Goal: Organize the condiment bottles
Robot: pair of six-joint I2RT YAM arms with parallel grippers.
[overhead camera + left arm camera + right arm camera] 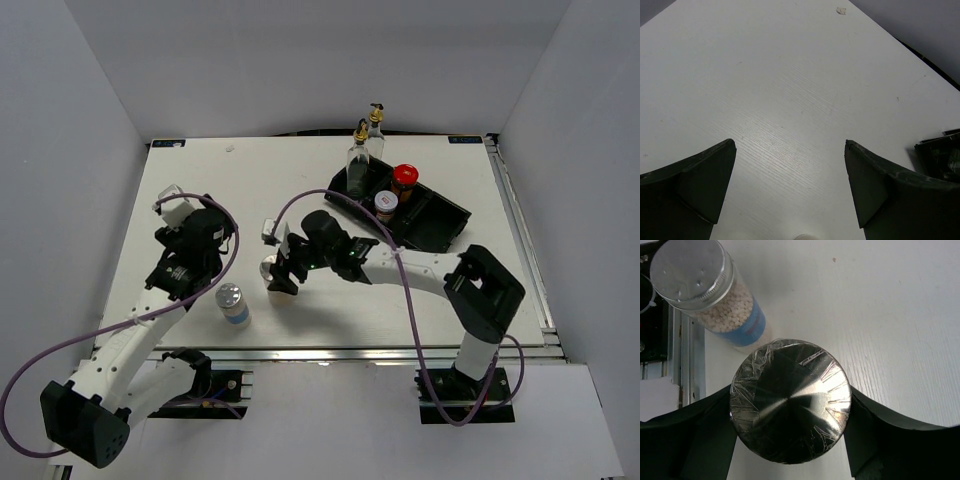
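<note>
Left gripper: jaws spread wide above the bare table. A blue-labelled shaker of white beads stands free near the front edge. Right gripper: jaws pinching a second silver-capped shaker (upright, just beside the first). Far right: the black tray holds a red-lidded jar and a white-lidded jar, with two gold-pourer glass bottles at its far end.

A white wood-grain bench stands inside plain white enclosure walls. A black plastic compartment tray lies askew on its far right part. A small pale scrap lies near the far left edge.
</note>
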